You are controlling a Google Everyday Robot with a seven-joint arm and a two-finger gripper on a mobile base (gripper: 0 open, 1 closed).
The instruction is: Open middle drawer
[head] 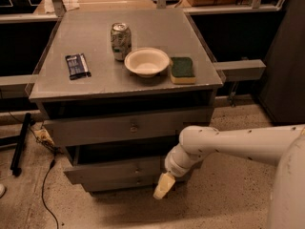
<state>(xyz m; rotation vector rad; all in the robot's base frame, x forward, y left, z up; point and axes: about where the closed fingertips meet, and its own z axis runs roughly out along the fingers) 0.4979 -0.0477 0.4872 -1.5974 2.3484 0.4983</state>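
The grey cabinet (pixel 47 92) stands at the centre with three drawer fronts. The middle drawer (pixel 109 171) is the long low front with a small round knob (pixel 138 169), under the taller top front (pixel 95 129). The shortest front (pixel 119 184) lies below it. My gripper (pixel 162 188), with a pale yellow tip, hangs from the white arm (pixel 228 144) at the cabinet's lower right, in front of the right end of the middle and bottom fronts and right of the knob. It touches no knob.
On the cabinet top are a soda can (pixel 120 40), a white bowl (pixel 147 61), a green-and-yellow sponge (pixel 182 69) and a dark snack bar (pixel 77 65). A black cable (pixel 46 185) and a black leg (pixel 20 144) lie on the floor at the left. A dark panel (pixel 286 56) stands at the right.
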